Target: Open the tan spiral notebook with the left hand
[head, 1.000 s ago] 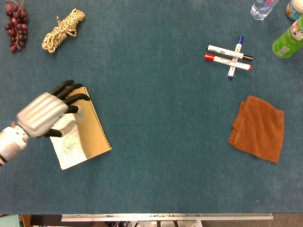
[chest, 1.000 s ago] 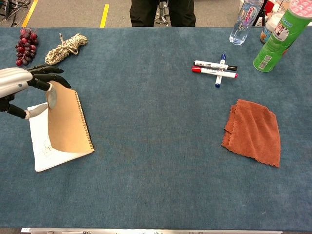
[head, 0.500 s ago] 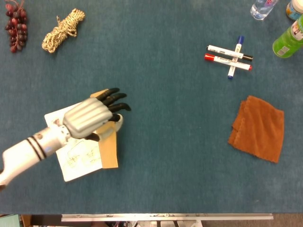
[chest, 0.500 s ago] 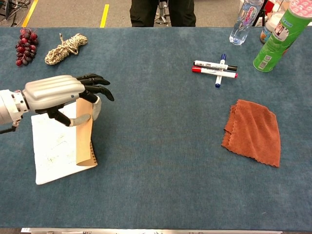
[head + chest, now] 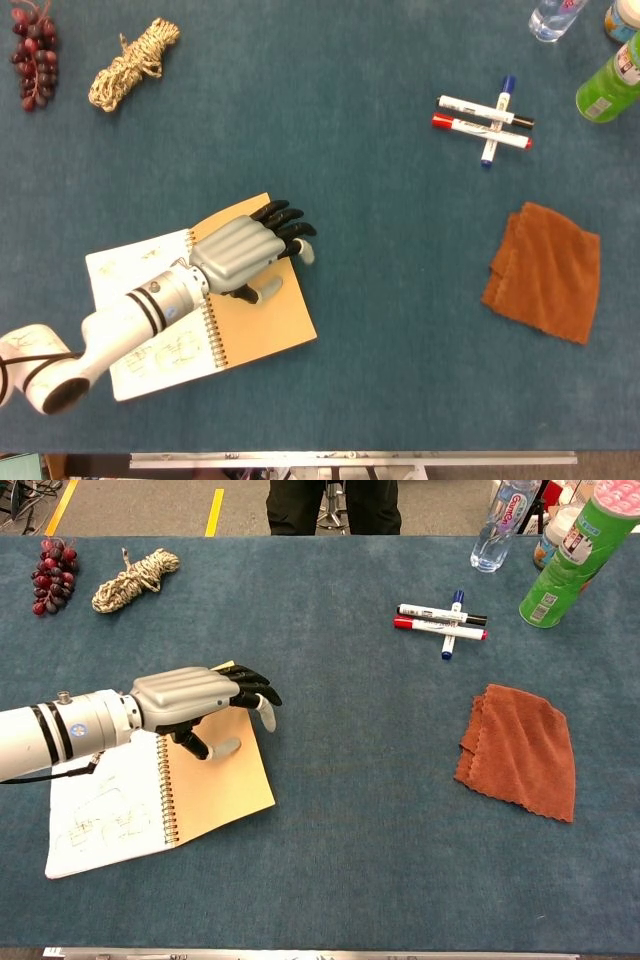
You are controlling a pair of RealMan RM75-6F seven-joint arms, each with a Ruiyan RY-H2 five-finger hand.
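The tan spiral-bound paper notebook (image 5: 200,300) lies open at near left. The silver-and-black left hand (image 5: 245,255) hovers over its flipped cover, fingers apart, holding nothing.

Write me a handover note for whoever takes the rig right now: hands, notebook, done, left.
Left hand: palm down over the opened cover, fingers apart; holding nothing as far as either view shows.
Right hand: not in view.
Notebook: near the table's left front, lying open; tan cover still slightly raised to the right of the spiral, white page with sketches to the left.
Done: the notebook is open.
Left: lift the left hand clear, probably nothing more.
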